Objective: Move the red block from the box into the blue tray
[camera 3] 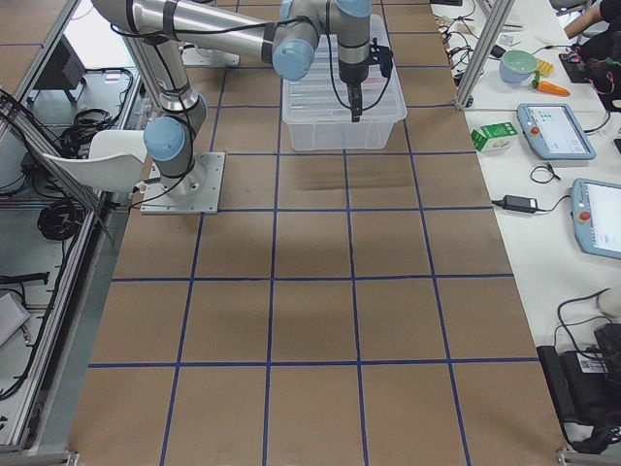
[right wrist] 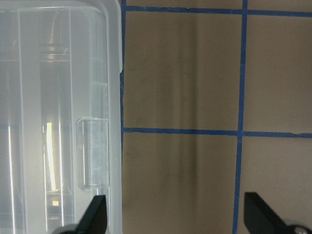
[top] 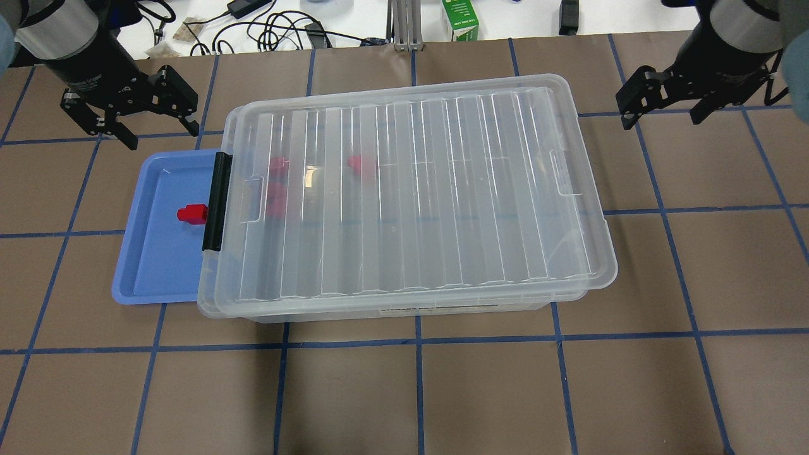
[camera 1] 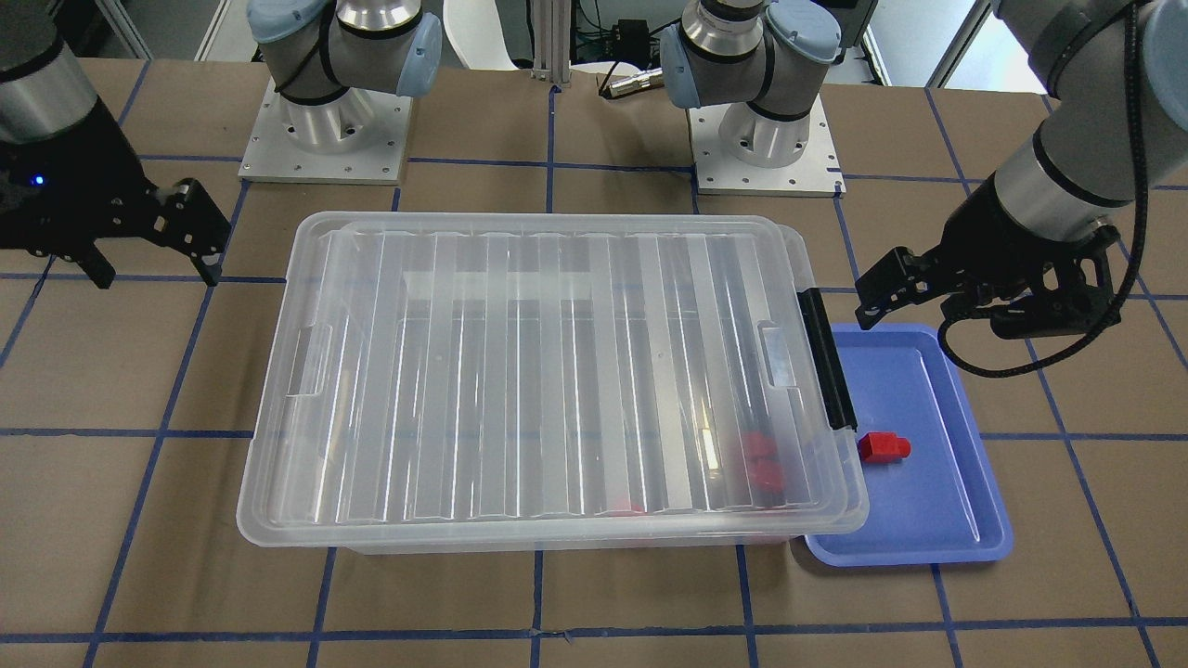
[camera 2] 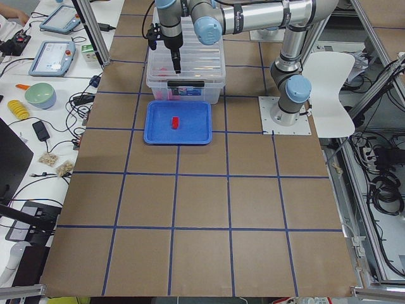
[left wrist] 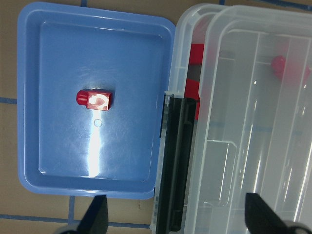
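Red block (top: 191,213): is lying on its side on the floor of the blue tray (top: 155,265), knob pointing to 9 o'clock in the overhead view, with nothing gripping it.
Blue tray: is sitting on the table (top: 442,392) at the box's 9 o'clock, its 3 o'clock edge tucked under the box's overhanging rim.
Box (top: 569,278): is sitting mid-table with its ribbed lid (top: 404,189) lying on top, slightly askew; the black clip handle (top: 215,202) is facing the tray.
Other red blocks (top: 360,164): are showing blurred through the lid, gathered toward the handle end.
Left pincer (top: 163,138): is hovering above the tray's 12 o'clock edge, fingers spread wide and holding nothing.
Right pincer (top: 662,120): is hanging over bare table off the box's 2 o'clock corner, also spread and holding nothing.
Progress: judging by the layout, the delivery is looking complete, with one block in the tray and the box covered.
Step in hand: by the look of it, the arms are clearing away from the work.
Doing it well: the left arm is best rising straight up before swinging toward 9 o'clock, keeping its spread fingers off the tray rim and the handle so neither is nudged; the right is needing only to keep clear of the lid's corner.
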Motion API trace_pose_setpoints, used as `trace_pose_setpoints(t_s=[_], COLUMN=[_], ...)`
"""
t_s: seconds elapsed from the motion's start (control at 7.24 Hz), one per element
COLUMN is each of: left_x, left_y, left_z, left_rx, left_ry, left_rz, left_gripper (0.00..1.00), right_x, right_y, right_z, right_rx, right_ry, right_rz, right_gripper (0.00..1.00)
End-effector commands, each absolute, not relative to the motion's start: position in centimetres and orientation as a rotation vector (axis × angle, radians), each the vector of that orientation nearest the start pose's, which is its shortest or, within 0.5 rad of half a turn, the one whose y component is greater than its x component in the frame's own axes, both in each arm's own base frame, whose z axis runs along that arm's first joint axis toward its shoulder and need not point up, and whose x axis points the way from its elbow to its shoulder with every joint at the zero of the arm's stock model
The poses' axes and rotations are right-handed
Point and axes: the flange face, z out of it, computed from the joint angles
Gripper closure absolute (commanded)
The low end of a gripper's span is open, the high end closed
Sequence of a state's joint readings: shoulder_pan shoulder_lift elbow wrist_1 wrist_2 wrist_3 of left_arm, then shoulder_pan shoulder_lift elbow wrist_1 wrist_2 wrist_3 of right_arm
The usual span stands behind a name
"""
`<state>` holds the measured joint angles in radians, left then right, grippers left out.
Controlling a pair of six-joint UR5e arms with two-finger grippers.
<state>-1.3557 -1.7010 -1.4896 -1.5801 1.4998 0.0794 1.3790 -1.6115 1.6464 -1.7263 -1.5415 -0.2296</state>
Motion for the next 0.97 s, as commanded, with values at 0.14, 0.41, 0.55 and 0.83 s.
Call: trace_pose_setpoints(t_s=[0.14, 0.41, 0.55, 0.83], left_x=[-4.7, -10.1, -12.1, -14.1], left_y=[-53.7, -52.5, -51.8, -50.3], left_z=[49.0, 48.7, 49.2, 50.3], left_rx=[-0.159, 0.011, 0.062, 0.126], left_ry=[3.209, 3.118, 3.126, 3.12], left_rz=[0.008, 0.022, 0.006, -0.019], left_gripper=[0.0, 0.0, 0.0, 0.0], right_x=[5.9, 11.5, 12.7, 14.0], right_y=[-47.3, -47.4, -48.2, -47.8], right_z=[51.3, 52.7, 52.6, 52.5], right_rx=[0.052, -0.014, 0.026, 0.018], right_ry=[3.128, 3.169, 3.167, 3.159], right_rz=[-0.179, -0.202, -0.171, -0.12], right_gripper=[0.0, 0.0, 0.0, 0.0])
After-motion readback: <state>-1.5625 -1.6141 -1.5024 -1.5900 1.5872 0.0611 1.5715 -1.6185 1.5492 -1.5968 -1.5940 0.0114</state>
